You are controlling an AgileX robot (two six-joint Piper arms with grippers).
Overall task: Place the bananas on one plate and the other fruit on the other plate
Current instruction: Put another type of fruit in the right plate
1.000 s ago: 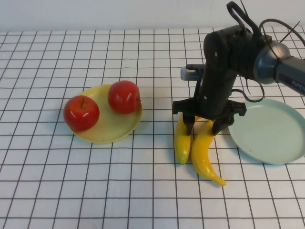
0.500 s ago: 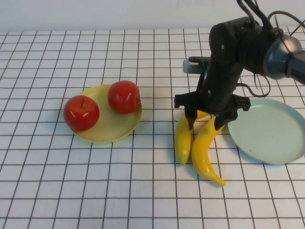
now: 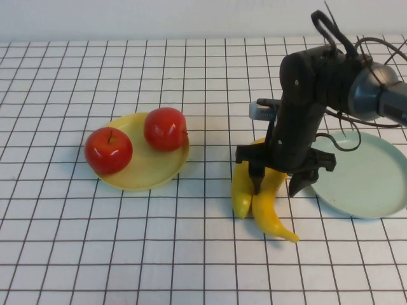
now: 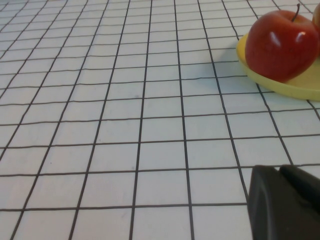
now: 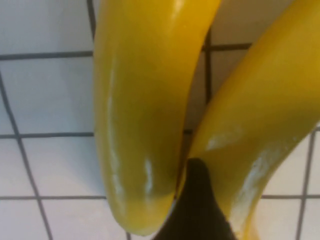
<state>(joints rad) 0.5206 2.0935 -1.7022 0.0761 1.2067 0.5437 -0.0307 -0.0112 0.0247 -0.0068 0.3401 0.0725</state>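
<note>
Two yellow bananas lie side by side on the checked cloth, the left banana [image 3: 242, 190] and the right banana [image 3: 272, 213]. My right gripper [image 3: 277, 183] is down over them and open. It straddles the right banana [image 5: 265, 110], and one finger [image 5: 197, 205] sits in the gap beside the left banana [image 5: 140, 110]. Two red apples [image 3: 109, 150] [image 3: 165, 129] rest on the pale yellow plate [image 3: 149, 173]. The pale teal plate [image 3: 372, 190] lies empty just right of the gripper. My left gripper [image 4: 285, 205] is shut, low over bare cloth near an apple [image 4: 281, 46] on the yellow plate [image 4: 280, 89].
The right arm's dark body [image 3: 305, 108] and its cables rise over the bananas and hide their far ends. White gridded cloth [image 3: 127, 254] covers the whole table. The teal plate's near rim lies close to the outer finger.
The right gripper has come lower over the bananas and shifted slightly right, its fingers now down around the right banana. The bananas nudged a little. Apples and plates are unmoved.
</note>
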